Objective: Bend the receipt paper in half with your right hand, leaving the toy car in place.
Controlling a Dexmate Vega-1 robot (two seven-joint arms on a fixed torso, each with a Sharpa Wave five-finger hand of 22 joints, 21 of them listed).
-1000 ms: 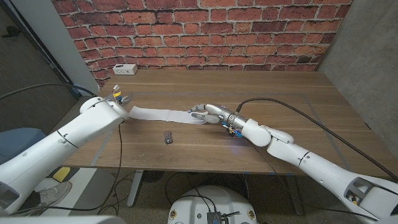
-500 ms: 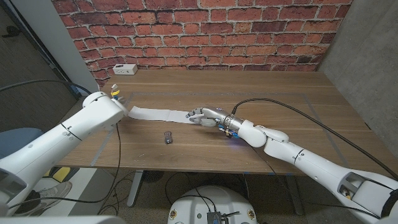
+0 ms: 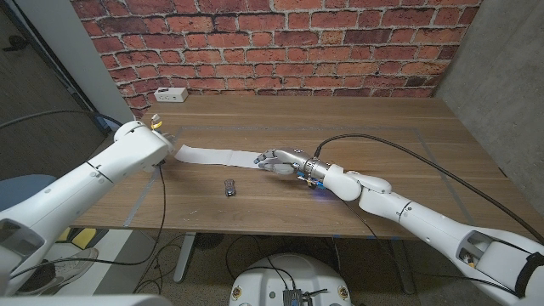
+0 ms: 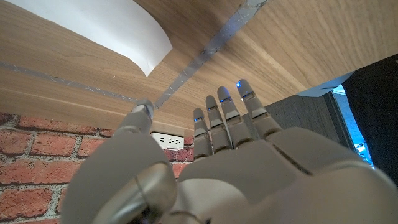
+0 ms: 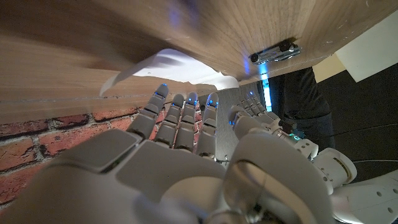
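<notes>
The receipt paper [image 3: 217,156] is a long white strip lying across the middle of the wooden surface [image 3: 357,127], its one end by the left hand [image 3: 158,127] and its other end at the right hand [image 3: 274,161]. In the right wrist view that near end [image 5: 180,67] is lifted and curled, with a wavy edge, just over the fingertips [image 5: 186,102] — whether they pinch it or only touch it I cannot tell. The toy car [image 3: 229,188], small and dark, sits nearer the robot, apart from the strip.

The left hand is mostly hidden behind its own arm in the head view; its wrist view shows the fingers [image 4: 227,115] straight and apart, holding nothing, near the strip's squared end [image 4: 112,28].

A brick wall [image 3: 280,47] backs the surface, and a white box [image 3: 172,94] sits at its far left corner.
</notes>
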